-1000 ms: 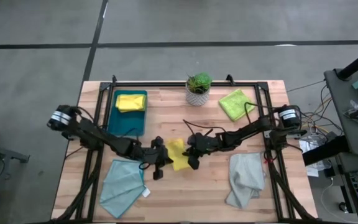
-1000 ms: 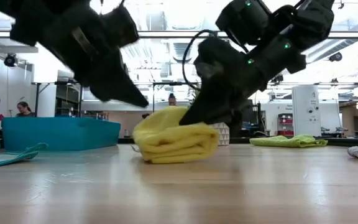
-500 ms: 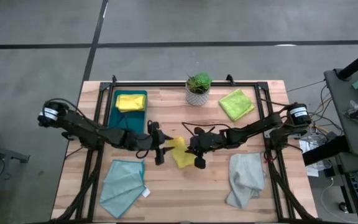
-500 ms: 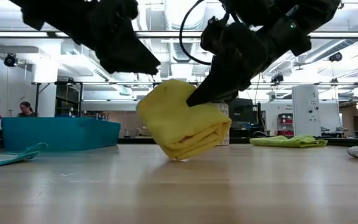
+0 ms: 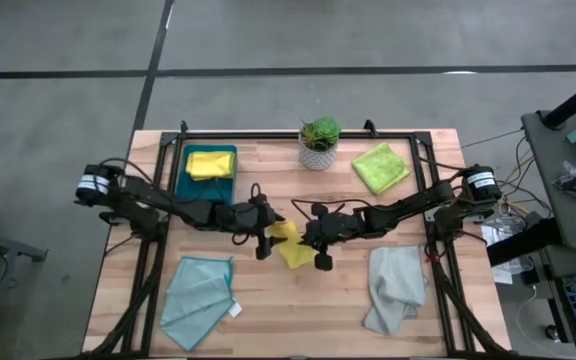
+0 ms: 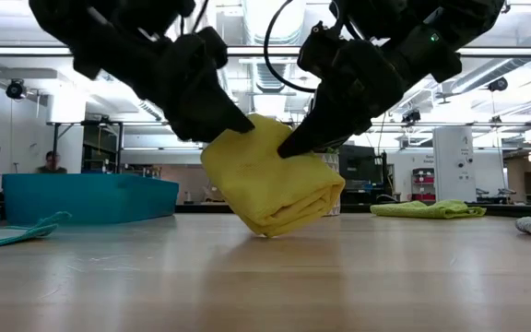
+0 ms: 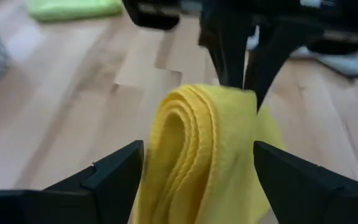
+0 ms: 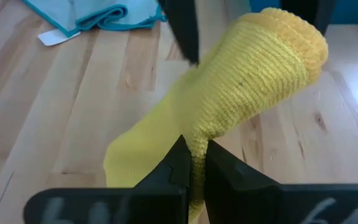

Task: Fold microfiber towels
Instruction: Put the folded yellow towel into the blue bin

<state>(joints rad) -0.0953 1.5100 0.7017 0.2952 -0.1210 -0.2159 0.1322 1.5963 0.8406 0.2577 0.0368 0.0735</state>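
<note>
The right claw point(image 5: 313, 243) is clenched on one edge of a folded yellow towel point(image 5: 290, 243) at the middle of the wooden worktop point(image 5: 348, 300), holding the bundle tilted so that one lower corner touches the wood. The left claw point(image 5: 265, 234) sits at the towel's other side, its fingers spread wide on either side of the rolled fold, released and not pinching it.

A second yellow towel point(image 5: 209, 163) lies folded in a dark teal tray point(image 5: 203, 195) at the worktop's far left. A lime green towel point(image 5: 380, 166) lies folded at the far right, beside a small potted plant point(image 5: 319, 141). A light teal towel point(image 5: 197, 301) with a white tag is spread at the near left, and a pale grey towel point(image 5: 395, 287) is crumpled at the near right.

The risk here, as a judgement: the fold hangs from a single pinch. If the right claw lets go or moves before the left one closes, the layers could slip and the fold could fall open. The left claw's open fingers could also snag or push the cloth out of shape as they close.
</note>
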